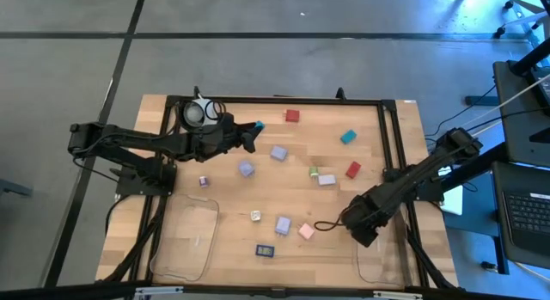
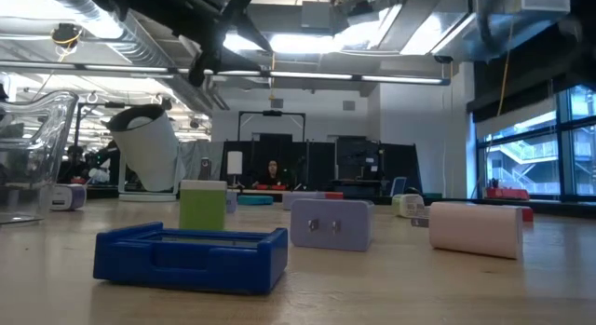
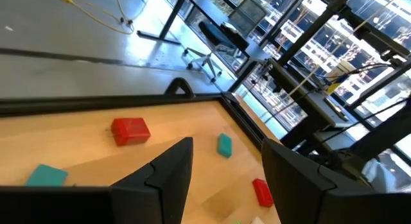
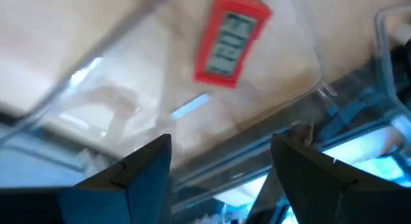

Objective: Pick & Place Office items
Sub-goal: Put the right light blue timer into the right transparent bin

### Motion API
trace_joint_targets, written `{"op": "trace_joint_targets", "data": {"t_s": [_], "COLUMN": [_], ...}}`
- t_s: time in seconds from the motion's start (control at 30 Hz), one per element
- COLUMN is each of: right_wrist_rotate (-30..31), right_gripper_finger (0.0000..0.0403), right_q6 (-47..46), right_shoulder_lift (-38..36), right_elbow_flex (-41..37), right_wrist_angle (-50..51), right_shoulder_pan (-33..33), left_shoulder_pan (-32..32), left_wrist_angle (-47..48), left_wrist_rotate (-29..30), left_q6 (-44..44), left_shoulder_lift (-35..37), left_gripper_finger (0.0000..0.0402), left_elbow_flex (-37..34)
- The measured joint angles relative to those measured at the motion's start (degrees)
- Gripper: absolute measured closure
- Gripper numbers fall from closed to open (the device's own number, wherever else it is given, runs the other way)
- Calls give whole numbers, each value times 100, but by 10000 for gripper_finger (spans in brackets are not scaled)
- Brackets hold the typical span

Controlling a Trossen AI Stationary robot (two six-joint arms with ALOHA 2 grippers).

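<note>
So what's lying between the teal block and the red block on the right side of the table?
Nothing: in the high view, bare wood separates the teal block from the red block.

high: straight down, far | low: tabletop level | wrists: close

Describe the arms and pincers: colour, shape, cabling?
Both arms are dark, near black, built of slim jointed links. The left pincer and right pincer each have two broad, flat, matte dark fingers with angled tips. A thin dark cable loops by the right wrist. No markings visible.
</note>
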State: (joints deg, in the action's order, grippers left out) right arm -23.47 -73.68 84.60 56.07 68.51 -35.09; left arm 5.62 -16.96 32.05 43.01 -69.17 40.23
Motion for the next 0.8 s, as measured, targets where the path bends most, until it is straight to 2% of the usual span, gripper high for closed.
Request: {"op": "trace_joint_targets", "data": {"t_s": [0.2, 0.43, 0.7, 0.8], "right_wrist_rotate": [630, 1901, 2221, 2646], "right_gripper_finger": [159, 170, 170, 170], "right_q6": [616, 973, 1729, 2288], "right_shoulder_lift": [-371, -503, -529, -529], "right_elbow_flex": [846, 1032, 1032, 1032], "right_wrist_angle": [1030, 1303, 1304, 1283], "right_shoulder_pan": [75, 407, 1499, 2038], "left_shoulder_pan": [125, 385, 695, 801], "left_wrist_angle": [-233, -707, -1415, -1444], "left_wrist_rotate": [40, 51, 55, 55], "left_q6": [-502, -1222, -2621, -2943], "left_shoulder_lift": [0, 0, 101, 188], "left_gripper_finger": [219, 219, 219, 219], "left_elbow_flex": [0, 0, 0, 0]}}
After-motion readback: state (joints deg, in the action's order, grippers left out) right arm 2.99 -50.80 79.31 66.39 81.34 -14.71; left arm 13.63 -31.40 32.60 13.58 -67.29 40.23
